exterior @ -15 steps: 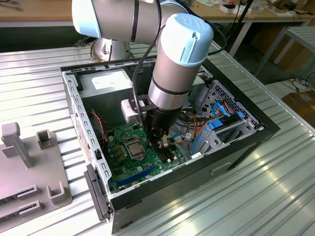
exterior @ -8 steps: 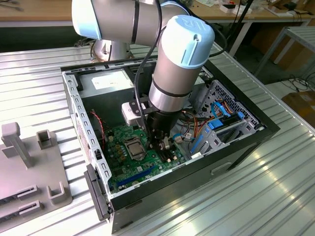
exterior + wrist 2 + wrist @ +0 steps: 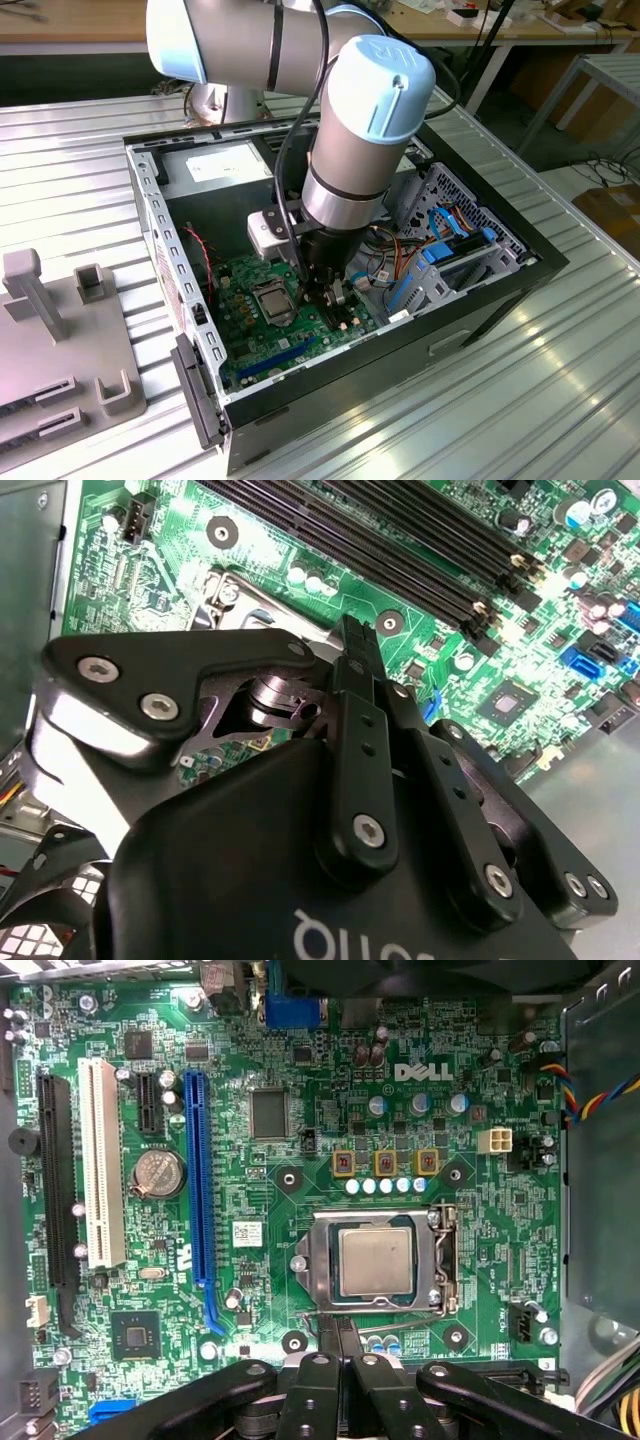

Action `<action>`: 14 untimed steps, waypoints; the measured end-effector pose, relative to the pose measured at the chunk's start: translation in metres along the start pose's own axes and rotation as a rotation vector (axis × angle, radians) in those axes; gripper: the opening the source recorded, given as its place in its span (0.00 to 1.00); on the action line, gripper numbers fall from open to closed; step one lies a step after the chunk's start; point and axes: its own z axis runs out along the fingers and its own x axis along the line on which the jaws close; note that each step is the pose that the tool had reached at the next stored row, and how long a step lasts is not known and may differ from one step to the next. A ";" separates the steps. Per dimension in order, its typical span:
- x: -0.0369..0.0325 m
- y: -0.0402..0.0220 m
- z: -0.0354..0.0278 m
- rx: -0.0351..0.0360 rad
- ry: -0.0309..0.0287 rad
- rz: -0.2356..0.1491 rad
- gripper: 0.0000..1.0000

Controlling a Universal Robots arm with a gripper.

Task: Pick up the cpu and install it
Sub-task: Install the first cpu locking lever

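Item: your gripper (image 3: pixel 338 1335), fingers together and empty, sits just beside the socket (image 3: pixel 380 1260), where the cpu (image 3: pixel 376 1262) already lies seated flat, frame closed, apparently for pressing or checking.

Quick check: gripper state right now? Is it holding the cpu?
Gripper: shut, holding nothing; fingers pressed together just beside the socket.
The cpu lies seated in the socket, apart from the gripper.
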 end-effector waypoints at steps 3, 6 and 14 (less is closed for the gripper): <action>0.0004 0.0000 0.0016 -0.0002 -0.0008 -0.005 0.11; 0.0014 -0.0001 0.0033 -0.0001 -0.0020 -0.012 0.11; 0.0030 -0.0003 0.0092 0.0000 -0.0016 -0.028 0.11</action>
